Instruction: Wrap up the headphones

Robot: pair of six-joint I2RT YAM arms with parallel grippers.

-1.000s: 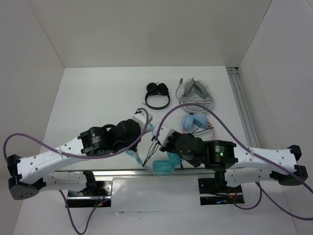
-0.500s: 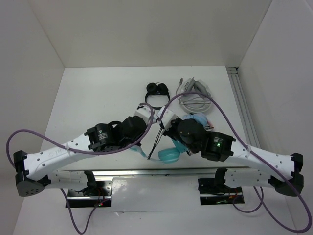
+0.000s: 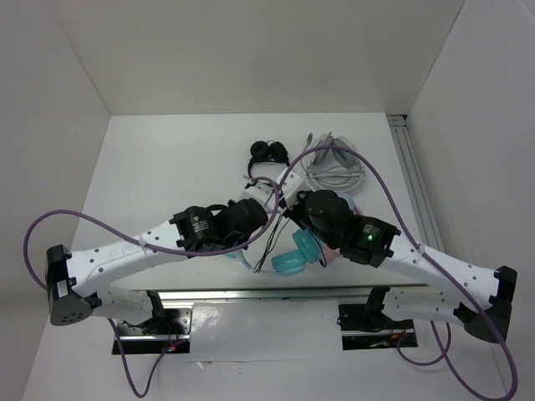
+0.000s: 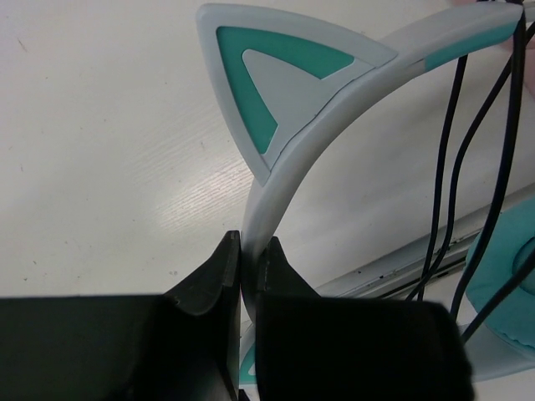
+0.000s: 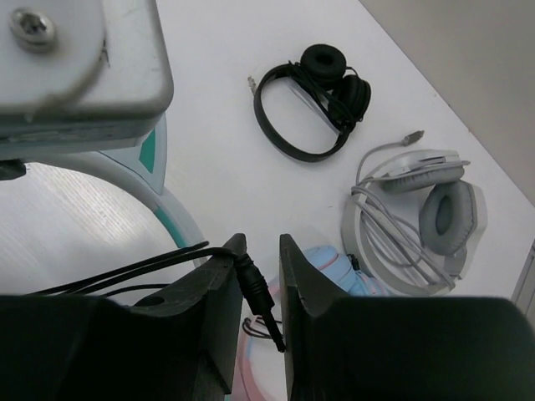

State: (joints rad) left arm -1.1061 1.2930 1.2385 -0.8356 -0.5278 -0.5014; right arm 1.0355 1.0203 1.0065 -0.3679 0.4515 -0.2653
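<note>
The teal headphones (image 3: 292, 261) hang between my two grippers above the table's near middle. My left gripper (image 4: 248, 251) is shut on the white-and-teal headband (image 4: 288, 154) just below a cat ear (image 4: 272, 75). Several runs of the thin black cable (image 4: 444, 167) cross the band at the right, beside a teal ear cup (image 4: 512, 282). My right gripper (image 5: 261, 251) is opening around the cable's black plug (image 5: 259, 294), with cable strands (image 5: 125, 271) trailing left. From above, the left gripper (image 3: 267, 194) and right gripper (image 3: 292, 202) are close together.
Small black headphones (image 3: 269, 154) and grey headphones with a coiled cable (image 3: 334, 167) lie at the back; they also show in the right wrist view (image 5: 313, 100) (image 5: 418, 217). Pink-and-blue headphones (image 5: 334, 267) lie under my right arm. A metal rail (image 3: 251, 294) runs along the near edge.
The left gripper has barely moved. The right gripper has moved toward the back of the table.
</note>
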